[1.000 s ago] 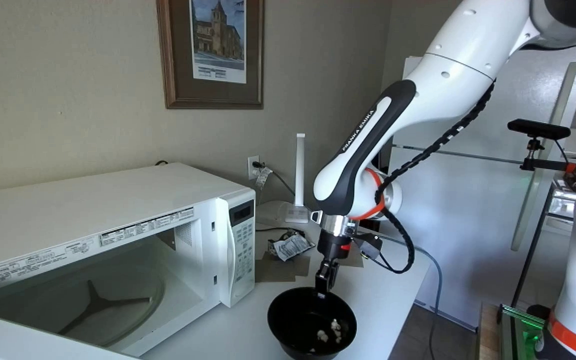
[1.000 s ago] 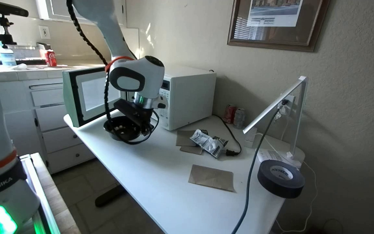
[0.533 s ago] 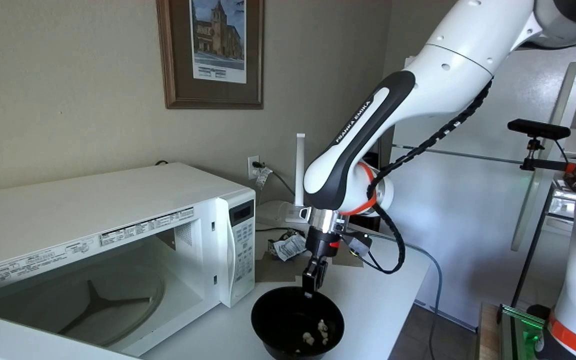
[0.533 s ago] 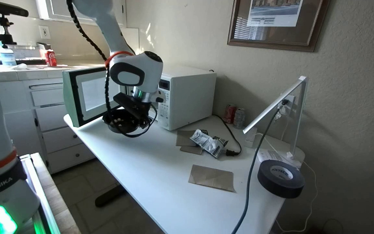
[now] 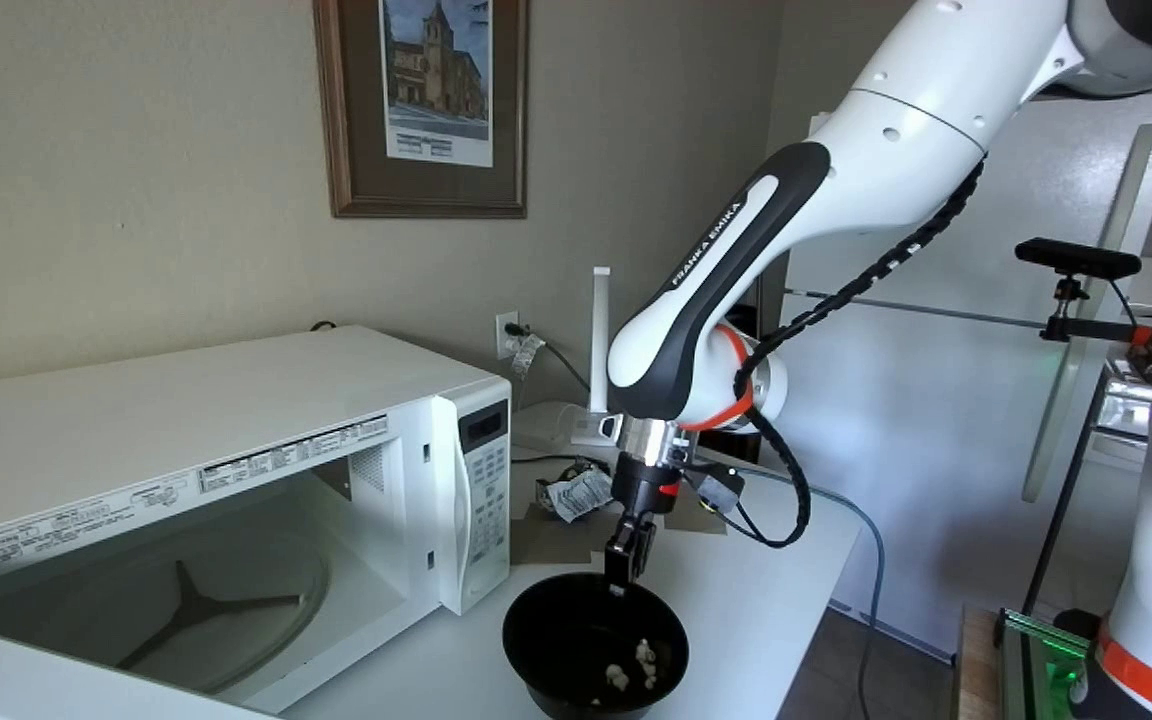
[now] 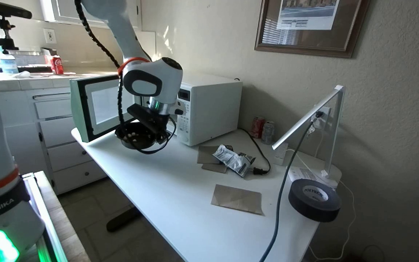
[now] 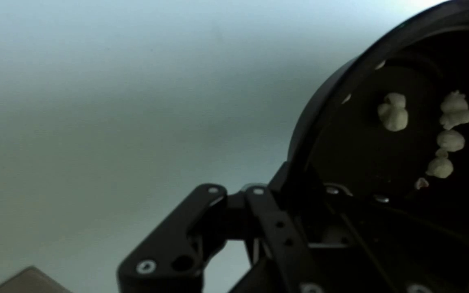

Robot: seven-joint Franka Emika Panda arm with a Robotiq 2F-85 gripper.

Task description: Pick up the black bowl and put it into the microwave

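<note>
The black bowl (image 5: 548, 640) holds several popcorn pieces (image 5: 645, 658). It is level, just in front of the microwave's control-panel side; I cannot tell whether its base touches the table. It also shows in the wrist view (image 7: 352, 150) and in an exterior view (image 6: 142, 140), partly behind the arm and cable. My gripper (image 5: 620, 582) is shut on the bowl's near-wall rim, one finger outside and one inside, as the wrist view shows (image 7: 297, 181). The white microwave (image 5: 196, 420) stands beside it with its door (image 6: 104, 103) swung wide open. Its cavity holds a turntable support (image 5: 191, 605).
A foil packet (image 6: 233, 160), cardboard pieces (image 6: 238, 199) and a black plug cord (image 6: 260, 153) lie on the white table (image 6: 180, 196). Cans (image 6: 257, 127), a white lamp (image 6: 335, 123) and a tape roll (image 6: 315, 200) stand farther along. The arm's cable loops beside the gripper.
Over the last second the gripper and bowl moved together towards the microwave opening, leftward in an exterior view. Between half a second ago and now nothing visibly moves.
</note>
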